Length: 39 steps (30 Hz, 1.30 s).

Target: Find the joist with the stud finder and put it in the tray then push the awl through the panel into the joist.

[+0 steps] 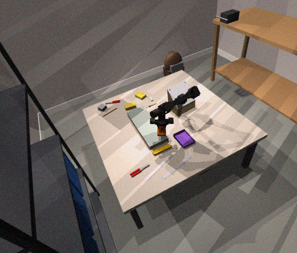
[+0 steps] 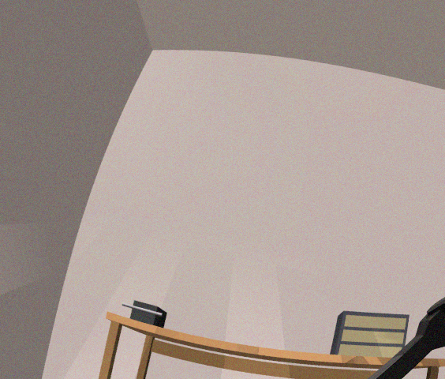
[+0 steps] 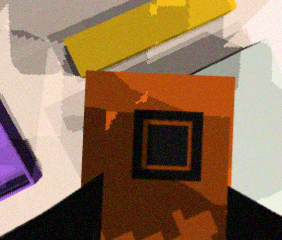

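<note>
My gripper [image 1: 161,126] [image 3: 156,183] is shut on the orange stud finder [image 1: 161,132] [image 3: 156,90]. The stud finder has a dark square window and hangs upright near the panel's near end, on the side toward the tray; its exact height is hard to tell. The pale green-grey floor panel [image 1: 142,122] [image 3: 261,125] lies on the table, and its joist is hidden. The purple tray [image 1: 184,138] [image 3: 1,145] is empty, just right of the panel in the top view. A small tan-handled tool [image 1: 152,104] lies beyond the panel; I cannot tell whether it is the awl.
A yellow block [image 1: 161,149] [image 3: 151,35] lies at the panel's near end, and another yellow block [image 1: 129,105] at its far end. Red-handled pliers [image 1: 136,172] and pale strips [image 1: 158,168] lie in front. A large box [image 1: 186,108] stands behind the arm.
</note>
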Motion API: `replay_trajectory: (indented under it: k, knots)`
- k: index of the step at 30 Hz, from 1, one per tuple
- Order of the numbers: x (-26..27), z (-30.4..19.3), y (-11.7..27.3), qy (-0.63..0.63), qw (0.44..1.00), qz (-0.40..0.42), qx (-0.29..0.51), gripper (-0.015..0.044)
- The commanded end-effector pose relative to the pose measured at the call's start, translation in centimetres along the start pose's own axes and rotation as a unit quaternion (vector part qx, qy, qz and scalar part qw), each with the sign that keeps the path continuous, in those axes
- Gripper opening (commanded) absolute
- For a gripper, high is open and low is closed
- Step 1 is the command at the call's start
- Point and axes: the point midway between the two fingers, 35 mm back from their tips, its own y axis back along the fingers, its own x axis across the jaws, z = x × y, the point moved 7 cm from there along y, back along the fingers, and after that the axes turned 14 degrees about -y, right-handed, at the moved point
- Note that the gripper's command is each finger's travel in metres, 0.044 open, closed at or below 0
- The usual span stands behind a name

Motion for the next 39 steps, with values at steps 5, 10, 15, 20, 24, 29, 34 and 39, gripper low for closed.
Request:
replay_trajectory:
  k: [5, 10, 15, 20, 24, 29, 34, 39]
  knots:
    - [4.8, -0.1, -0.2, 0.065, 0.997, 0.028, -0.009, 0.0]
    - [7.7, -0.5, -0.3, 0.106, 0.993, 0.048, -0.014, 0.0]
    - [10.5, -1.1, -0.2, 0.145, 0.987, 0.068, -0.019, 0.0]
    - [13.1, -2.0, 0.0, 0.184, 0.978, 0.09, -0.026, 0.0]
    - [15.1, -2.9, 0.2, 0.215, 0.97, 0.108, -0.032, 0.0]
    - [15.8, -3.2, 0.3, 0.226, 0.967, 0.115, -0.034, 0.0]
    - [15.7, -3.3, -0.4, 0.226, 0.967, 0.115, -0.033, 0.0]
    - [15.7, -3.3, -1.2, 0.227, 0.967, 0.115, -0.032, 0.0]
